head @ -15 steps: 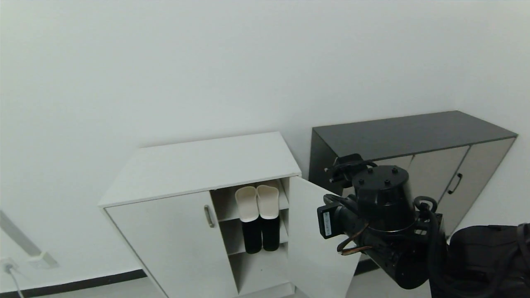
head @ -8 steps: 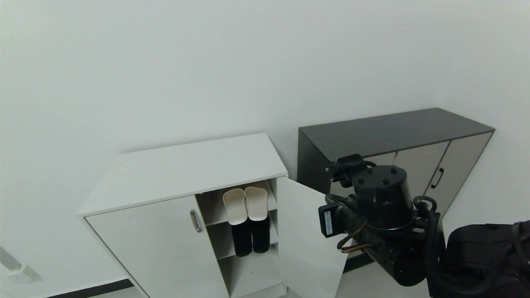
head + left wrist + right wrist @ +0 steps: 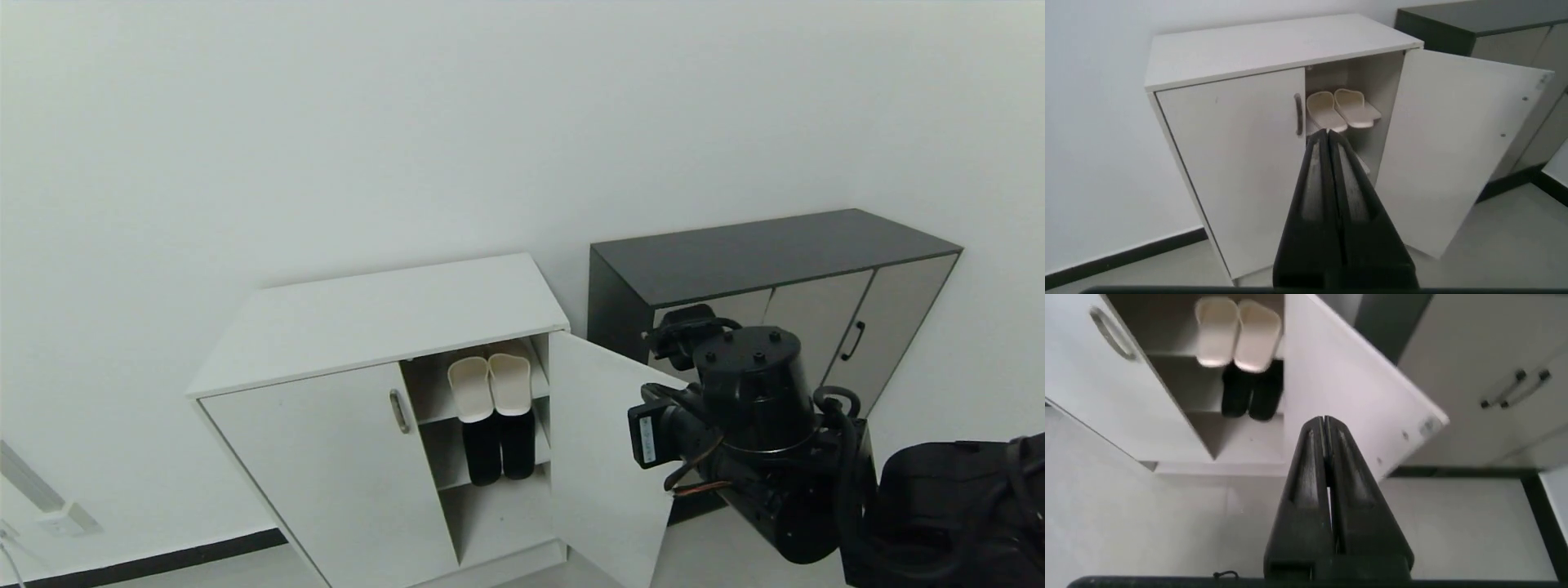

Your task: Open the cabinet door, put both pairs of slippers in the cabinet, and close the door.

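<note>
**Q:** Where do the two pairs of slippers lie, and why there?

**A:** Both are inside the white two-door wooden cabinet (image 3: 384, 310). The cream foam slippers (image 3: 490, 385) sit side by side on its upper shelf. The black slippers (image 3: 500, 445) are on the shelf directly below. Each pair is set toes inward and overhangs its shelf edge a little. The storing step therefore appears done.

**Q:** Why does the cabinet's right-hand door (image 3: 604, 457) stand swung outward?

**A:** It gave access to the shelves. Closing it is judged to be the one step left.

**Q:** How are the grippers held?

**A:** The left gripper (image 3: 1324, 140) and the right gripper (image 3: 1325, 425) both hover in front of the cabinet. Each has its fingers pressed together and carries nothing. The right one is nearer the open door, so it seems better placed to push the door to. If the slipper heels overhang too far, the door could catch on them.
</note>
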Available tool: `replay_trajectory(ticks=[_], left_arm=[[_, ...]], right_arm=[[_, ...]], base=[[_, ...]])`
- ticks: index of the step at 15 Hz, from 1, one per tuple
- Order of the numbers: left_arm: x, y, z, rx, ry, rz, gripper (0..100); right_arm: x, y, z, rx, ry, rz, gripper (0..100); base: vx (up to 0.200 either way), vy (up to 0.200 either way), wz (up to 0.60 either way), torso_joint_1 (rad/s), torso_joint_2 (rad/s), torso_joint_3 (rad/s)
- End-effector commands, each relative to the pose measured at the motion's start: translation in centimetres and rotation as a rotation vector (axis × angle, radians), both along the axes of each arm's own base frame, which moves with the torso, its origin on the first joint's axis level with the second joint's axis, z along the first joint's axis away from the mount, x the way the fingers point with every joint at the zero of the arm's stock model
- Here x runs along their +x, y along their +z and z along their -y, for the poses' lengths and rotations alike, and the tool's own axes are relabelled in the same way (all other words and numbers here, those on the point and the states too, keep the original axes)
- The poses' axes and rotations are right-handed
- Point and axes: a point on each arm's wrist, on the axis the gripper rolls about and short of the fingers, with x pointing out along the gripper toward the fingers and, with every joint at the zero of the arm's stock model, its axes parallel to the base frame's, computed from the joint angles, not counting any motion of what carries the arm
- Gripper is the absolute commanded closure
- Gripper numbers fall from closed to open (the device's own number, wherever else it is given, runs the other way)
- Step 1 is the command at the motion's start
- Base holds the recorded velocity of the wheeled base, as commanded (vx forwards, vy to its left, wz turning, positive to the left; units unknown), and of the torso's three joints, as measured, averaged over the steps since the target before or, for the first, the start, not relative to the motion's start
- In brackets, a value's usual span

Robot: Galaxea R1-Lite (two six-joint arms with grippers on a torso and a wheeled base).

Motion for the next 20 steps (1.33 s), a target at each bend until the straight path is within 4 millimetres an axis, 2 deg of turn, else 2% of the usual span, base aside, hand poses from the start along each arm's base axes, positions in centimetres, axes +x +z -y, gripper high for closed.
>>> replay_trajectory(ticks=[1, 3, 7, 8, 12, 13, 14, 15, 16, 20], left_arm=[[0.0, 0.0, 0.0, 0.0, 0.0, -0.001, 100], [0.0, 0.0, 0.0, 0.0, 0.0, -0.001, 100], [0.0, 0.0, 0.0, -0.002, 0.0, -0.001, 100], [0.0, 0.0, 0.0, -0.002, 0.0, -0.001, 100], [0.0, 0.0, 0.0, 0.0, 0.0, -0.001, 100], [0.0, 0.0, 0.0, 0.0, 0.0, -0.001, 100], [0.0, 0.0, 0.0, 0.0, 0.002, -0.001, 100], [0.0, 0.0, 0.0, 0.0, -0.001, -0.001, 100], [0.0, 0.0, 0.0, 0.0, 0.0, -0.001, 100], [0.0, 0.0, 0.0, -0.002, 0.0, -0.001, 100]], right_arm=[[0.1, -0.1, 0.1, -0.002, -0.004, -0.001, 100], [0.1, 0.0, 0.0, -0.002, -0.002, -0.001, 100], [0.7, -0.4, 0.4, -0.008, -0.021, -0.008, 100], [1.4, -0.7, 0.6, -0.015, -0.042, -0.013, 100], [7.9, -1.2, 2.9, 0.045, -0.141, 0.011, 100], [7.9, -1.2, 2.9, 0.045, -0.141, 0.011, 100], [11.1, -1.6, 3.9, 0.039, -0.191, 0.011, 100], [11.9, -1.8, 4.2, 0.034, -0.205, 0.01, 100], [13.9, -2.1, 4.7, 0.042, -0.224, 0.013, 100], [18.0, -3.7, 5.6, 0.055, -0.243, 0.007, 100]], base=[[-0.2, 0.0, 0.0, -0.002, 0.0, 0.002], [-0.2, 0.0, 0.0, 0.007, 0.0, 0.002], [0.0, 0.0, 0.0, 0.0, 0.0, 0.0], [0.0, 0.0, 0.0, 0.0, 0.0, 0.0], [0.0, 0.0, 0.0, 0.0, 0.0, 0.0], [0.0, 0.0, 0.0, 0.0, 0.0, 0.0], [0.0, 0.0, 0.0, 0.0, 0.0, 0.0], [0.0, 0.0, 0.0, 0.0, 0.0, 0.0], [0.0, 0.0, 0.0, 0.0, 0.0, 0.0], [0.0, 0.0, 0.0, 0.0, 0.0, 0.0]])
